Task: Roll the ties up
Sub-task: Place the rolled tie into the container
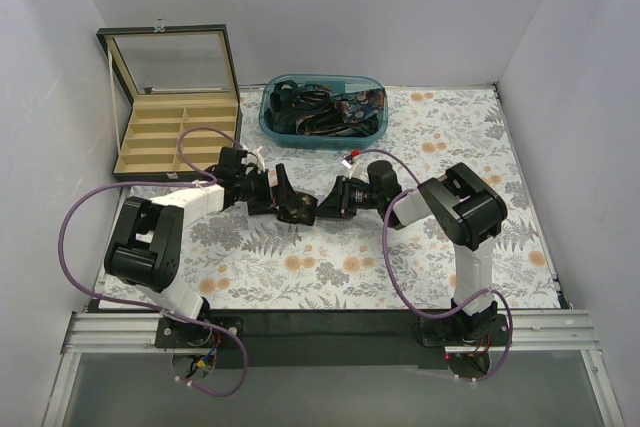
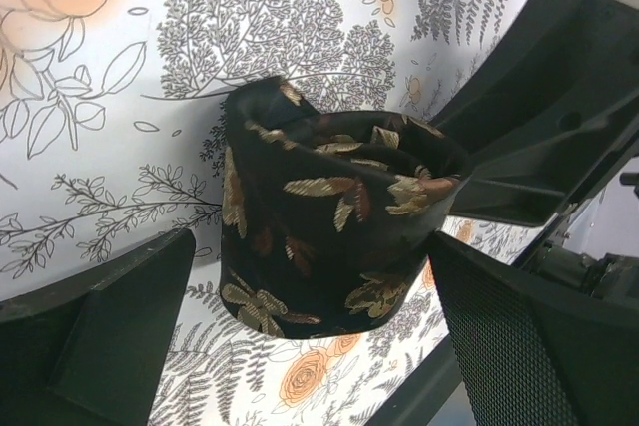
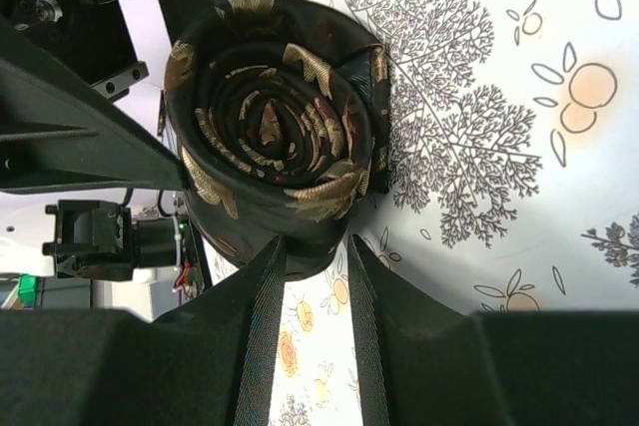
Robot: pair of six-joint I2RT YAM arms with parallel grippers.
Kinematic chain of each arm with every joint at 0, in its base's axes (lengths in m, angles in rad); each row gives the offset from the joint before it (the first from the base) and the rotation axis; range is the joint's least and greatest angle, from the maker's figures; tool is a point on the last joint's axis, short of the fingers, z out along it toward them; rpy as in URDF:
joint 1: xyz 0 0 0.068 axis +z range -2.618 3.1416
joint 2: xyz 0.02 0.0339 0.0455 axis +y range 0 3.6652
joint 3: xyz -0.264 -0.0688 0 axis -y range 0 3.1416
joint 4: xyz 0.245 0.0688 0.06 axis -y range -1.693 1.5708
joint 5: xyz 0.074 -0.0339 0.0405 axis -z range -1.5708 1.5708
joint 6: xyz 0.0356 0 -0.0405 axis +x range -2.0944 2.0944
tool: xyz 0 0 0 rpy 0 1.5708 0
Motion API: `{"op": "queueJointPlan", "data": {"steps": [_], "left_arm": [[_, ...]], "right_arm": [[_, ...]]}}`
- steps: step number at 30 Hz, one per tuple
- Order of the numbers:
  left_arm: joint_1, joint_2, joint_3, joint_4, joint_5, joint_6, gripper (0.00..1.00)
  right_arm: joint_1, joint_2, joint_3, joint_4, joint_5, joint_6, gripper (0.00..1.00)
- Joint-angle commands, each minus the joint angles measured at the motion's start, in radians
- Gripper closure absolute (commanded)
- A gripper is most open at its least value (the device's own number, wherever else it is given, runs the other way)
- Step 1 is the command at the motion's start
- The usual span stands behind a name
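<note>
We count one open compartment box (image 1: pixel 170 142) at the left of the counter (image 1: pixel 450 147), one rolled tie (image 1: pixel 297 212) standing at its middle, and one teal bin (image 1: pixel 320 137) behind it holding a tangle of ties (image 1: pixel 320 107) too jumbled to number. Two arms reach inward, forearms low. The left end effector (image 2: pixel 312 241) stands spread wide, its fingers on either side of the roll and clear of it. The right end effector (image 3: pixel 315 246) is narrowed, its fingertips still apart at the roll's side.
</note>
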Motion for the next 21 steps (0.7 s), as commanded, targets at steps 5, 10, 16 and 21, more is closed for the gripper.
{"op": "queueJointPlan", "data": {"steps": [5, 10, 16, 21], "left_arm": [[0.004, 0.025, 0.034, 0.033, 0.081, 0.077, 0.02], [0.002, 0.03, 0.015, 0.047, 0.087, 0.027, 0.06], [0.001, 0.022, -0.015, 0.079, 0.078, -0.033, 0.14], [-0.004, 0.034, -0.018, 0.093, 0.078, -0.058, 0.21]], "right_arm": [[-0.008, 0.016, 0.047, -0.01, -0.018, -0.019, 0.68], [-0.008, 0.017, 0.054, -0.015, -0.018, -0.019, 0.68], [-0.008, 0.025, 0.063, -0.016, -0.013, -0.019, 0.68], [-0.008, 0.033, 0.071, -0.018, -0.012, -0.019, 0.68]]}}
